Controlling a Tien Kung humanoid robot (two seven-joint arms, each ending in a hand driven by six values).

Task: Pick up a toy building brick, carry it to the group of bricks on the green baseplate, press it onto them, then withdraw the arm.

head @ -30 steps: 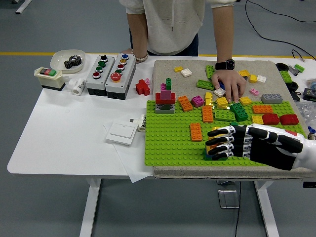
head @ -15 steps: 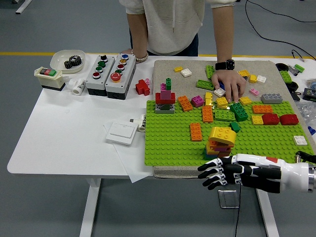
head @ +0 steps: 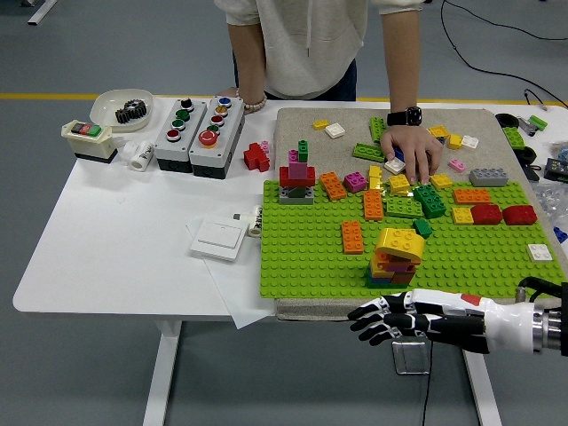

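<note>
A stack of bricks topped by a yellow brick [head: 398,241] stands on the green baseplate [head: 302,257] near its front edge. My right hand [head: 377,318] hovers just past the table's near edge, in front of that stack, fingers spread and holding nothing. Orange bricks [head: 352,236] and a red-and-pink tower [head: 297,176] stand further back on the plate. Loose bricks [head: 470,196] lie at the back right. The person's hand [head: 410,153] rests on bricks at the far side. My left arm is out of view.
Two button boxes [head: 200,131], a white bowl with a gear [head: 122,108], a small switch box [head: 87,138] and a white wall switch [head: 218,238] lie on the left half of the table. The person stands at the far edge.
My right hand has pulled back from over the stack, off the baseplate and past the table's near edge, leaving the yellow-topped stack uncovered. The person's hand stayed put.
</note>
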